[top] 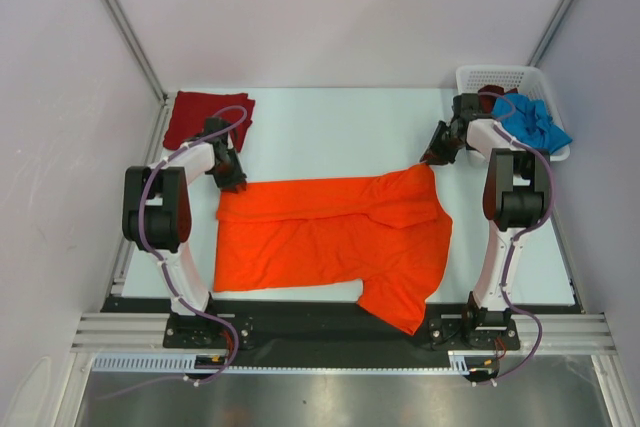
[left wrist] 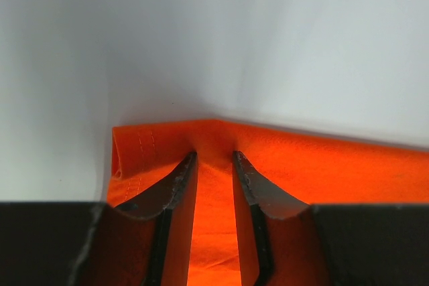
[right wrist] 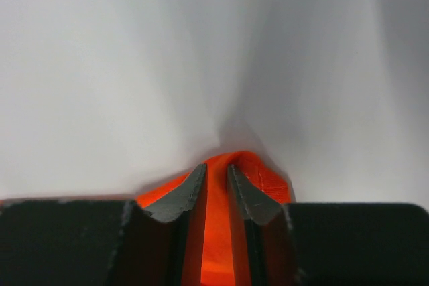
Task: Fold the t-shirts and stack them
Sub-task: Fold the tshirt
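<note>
Four garments, two grippers and one basket are in view. At the upper left of the top view, one dark red t-shirt [top: 208, 117] lies folded on the white table [top: 330, 132]. Just below and right of it, the left gripper [top: 231, 180] sits at the upper left corner of the one orange t-shirt [top: 330, 232]. The left wrist view shows its fingers [left wrist: 175, 185] set narrow, with a pucker of orange cloth pinched between them. The orange t-shirt lies partly folded across the centre of the table, with one sleeve reaching toward the bottom edge. At the garment's upper right corner, the right gripper [top: 437, 155] is likewise narrow; its fingers [right wrist: 182, 195] pinch a raised ridge of orange cloth. At the upper right, one white lattice basket [top: 500, 74] holds one crumpled blue t-shirt [top: 532, 123], which hangs over the rim, and one dark maroon garment [top: 492, 93], mostly hidden.
</note>
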Motion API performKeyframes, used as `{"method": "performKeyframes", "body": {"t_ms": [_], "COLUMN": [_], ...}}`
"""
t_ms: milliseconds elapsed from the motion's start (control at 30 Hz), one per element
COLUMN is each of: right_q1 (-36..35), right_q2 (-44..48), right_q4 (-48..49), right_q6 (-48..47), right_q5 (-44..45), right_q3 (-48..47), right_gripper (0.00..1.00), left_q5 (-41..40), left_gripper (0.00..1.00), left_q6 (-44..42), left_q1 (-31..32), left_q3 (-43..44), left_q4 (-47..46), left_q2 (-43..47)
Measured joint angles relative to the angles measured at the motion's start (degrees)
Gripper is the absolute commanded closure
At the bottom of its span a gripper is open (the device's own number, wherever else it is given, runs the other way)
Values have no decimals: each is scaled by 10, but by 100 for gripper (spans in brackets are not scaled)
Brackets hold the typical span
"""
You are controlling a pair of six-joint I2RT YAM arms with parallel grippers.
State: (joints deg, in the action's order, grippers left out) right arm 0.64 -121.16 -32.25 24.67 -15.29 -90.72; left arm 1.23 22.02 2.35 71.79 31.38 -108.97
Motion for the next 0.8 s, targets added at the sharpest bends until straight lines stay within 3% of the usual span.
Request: {"method": "performKeyframes", "body": {"t_ms": [167, 367, 800], "right_q1": [0, 1, 28], "right_q2": [0, 8, 114], "right_q4": [5, 37, 25], "right_q6": [1, -2, 14], "right_q5": [0, 0, 46], "right_q3": [3, 28, 151], "right_gripper": [78, 100, 100], "left_q5": [0, -2, -10], "left_gripper": [67, 68, 69], "left_q6": [0, 0, 0], "left_q1": [0, 0, 0], "left_q3": [-1, -1, 2], "left_q4": [0, -1, 3], "left_q2": [0, 0, -2]}}
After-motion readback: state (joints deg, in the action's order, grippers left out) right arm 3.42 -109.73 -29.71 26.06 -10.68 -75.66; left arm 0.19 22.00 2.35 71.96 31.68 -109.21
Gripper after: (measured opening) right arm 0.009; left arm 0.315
